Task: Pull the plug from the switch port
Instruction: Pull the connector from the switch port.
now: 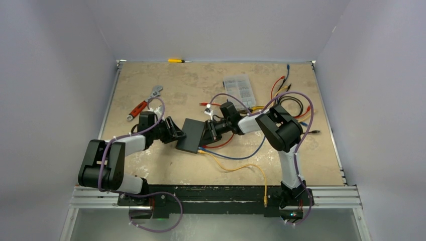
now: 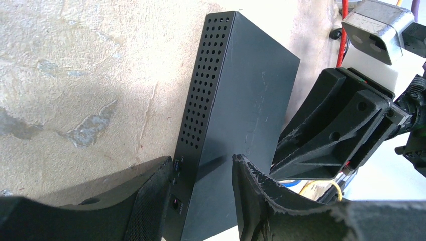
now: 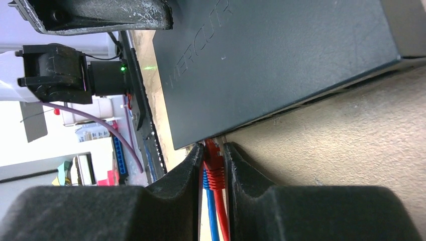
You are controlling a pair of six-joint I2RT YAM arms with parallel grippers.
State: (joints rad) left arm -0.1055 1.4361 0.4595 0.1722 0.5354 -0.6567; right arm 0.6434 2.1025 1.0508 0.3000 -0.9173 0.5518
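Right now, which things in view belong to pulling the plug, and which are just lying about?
On the job: switch; red plug at its edge; right pincer, closed on that plug; left pincer, at the switch's left side.

Lying about: wrench; yellow screwdriver; clear organiser box; loose cables at the far right.

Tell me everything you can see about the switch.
The switch is a flat matte-black box, seemingly metal, with rows of vent holes along one side and faint embossed lettering on top. It lies flat on the table. The left gripper straddles one end. At another edge the right gripper pinches a red plug at its port, a blue cable beside it.
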